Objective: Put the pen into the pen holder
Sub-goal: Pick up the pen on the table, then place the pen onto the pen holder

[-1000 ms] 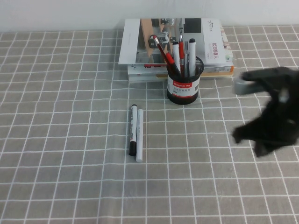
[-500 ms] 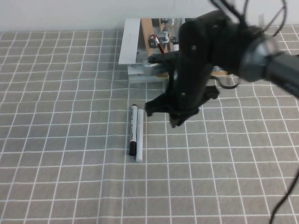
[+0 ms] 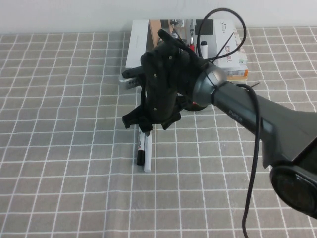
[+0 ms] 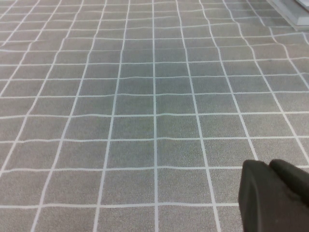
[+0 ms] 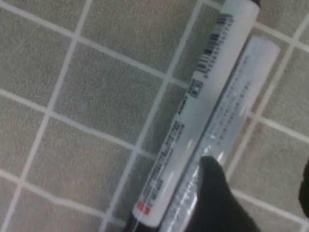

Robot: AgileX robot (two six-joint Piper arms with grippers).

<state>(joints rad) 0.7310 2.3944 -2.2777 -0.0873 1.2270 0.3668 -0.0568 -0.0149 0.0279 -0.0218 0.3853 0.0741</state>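
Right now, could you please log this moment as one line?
right tool: open, over pen | left tool: parked | pen: on table, beside marker | holder: waiting

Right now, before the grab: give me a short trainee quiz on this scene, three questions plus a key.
1. True or false: the slim all-white pen lies on the grey checked tablecloth, right beside the white marker with a black cap.
2. Which arm's claw hangs over those two? A) left B) right C) neither
3. Short answer: are that claw's jaws open or shut?

Key
1. True.
2. B. The right claw is over their far ends. The left claw is over bare cloth and shows only in its own wrist view.
3. Open.
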